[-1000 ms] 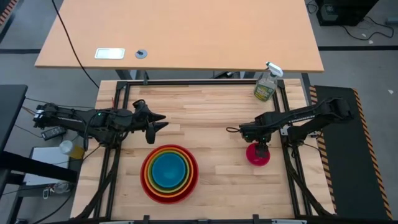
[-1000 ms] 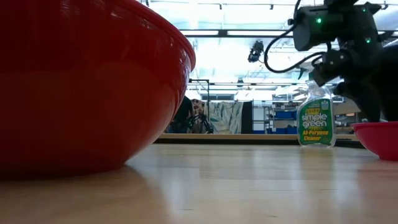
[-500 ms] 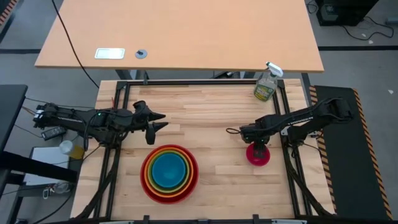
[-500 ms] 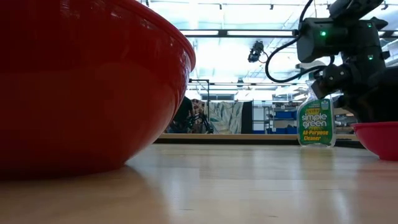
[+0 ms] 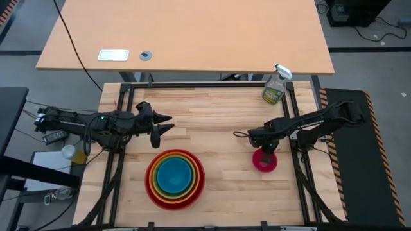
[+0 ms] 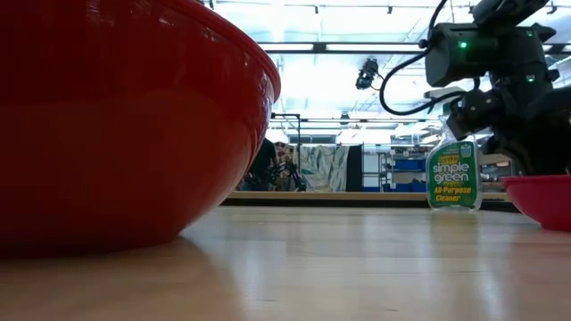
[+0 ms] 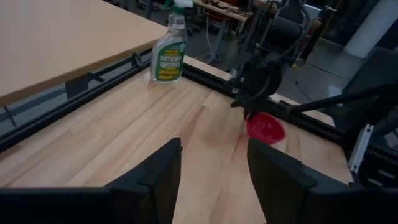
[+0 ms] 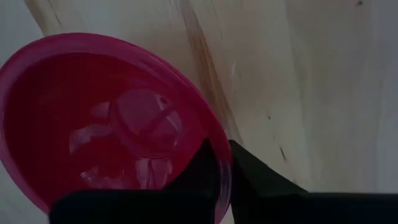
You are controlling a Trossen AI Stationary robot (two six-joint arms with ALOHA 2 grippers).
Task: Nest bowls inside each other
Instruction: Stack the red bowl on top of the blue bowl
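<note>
pink bowl (image 8: 112,124) rim pinched in right claw (image 8: 222,163).

In the low view the red bowl (image 6: 125,125) is cut off at the left edge; the magenta-pink bowl (image 6: 540,198) runs off right.

spray bottle (image 6: 453,175) label, "simple green All-Purpose Cleaner"
</note>
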